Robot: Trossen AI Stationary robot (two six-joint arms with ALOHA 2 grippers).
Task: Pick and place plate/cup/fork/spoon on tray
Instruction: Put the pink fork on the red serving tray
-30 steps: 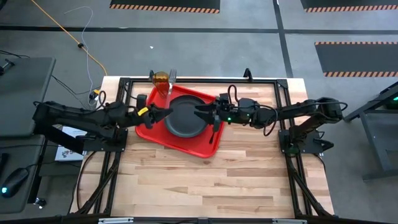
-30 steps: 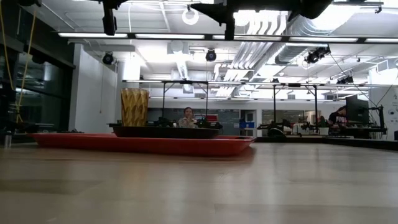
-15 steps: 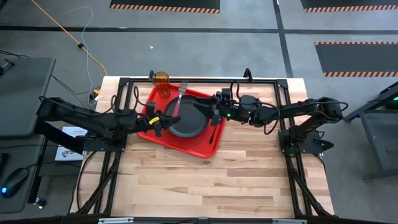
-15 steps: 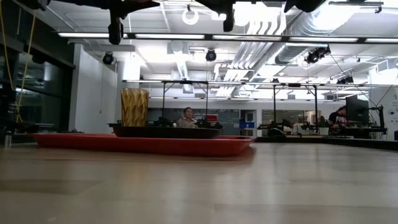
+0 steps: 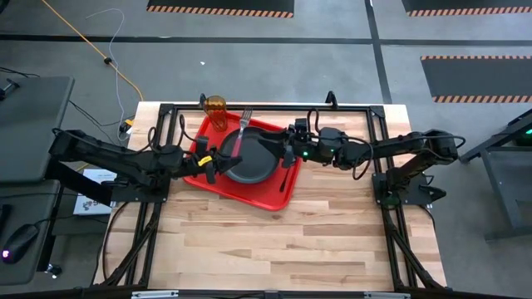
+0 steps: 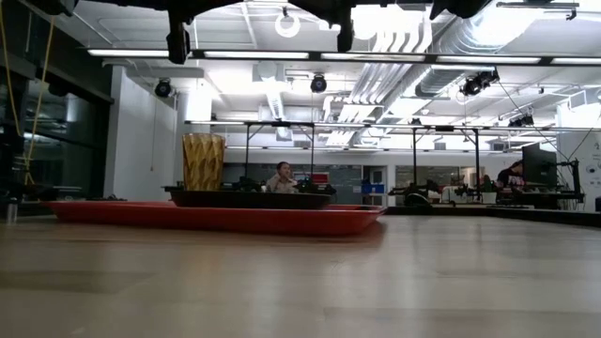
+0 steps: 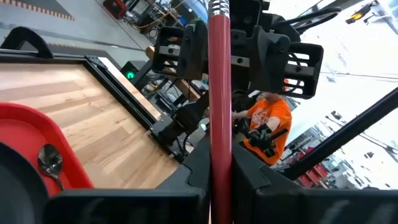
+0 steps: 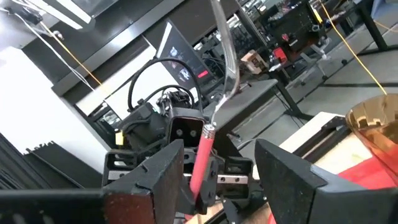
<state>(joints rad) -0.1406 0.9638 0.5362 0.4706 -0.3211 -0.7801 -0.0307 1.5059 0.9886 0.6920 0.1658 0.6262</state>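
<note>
Plate [image 5: 248,158] on tray [image 5: 274,193]; cup [image 5: 215,106] behind it.

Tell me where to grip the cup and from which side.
Grip the cup around its wall near mid-height, coming in level from the side, likely with the open right gripper. It stands upright, mouth up, by the tray's far corner, so the jaws can close across its round body.
</note>
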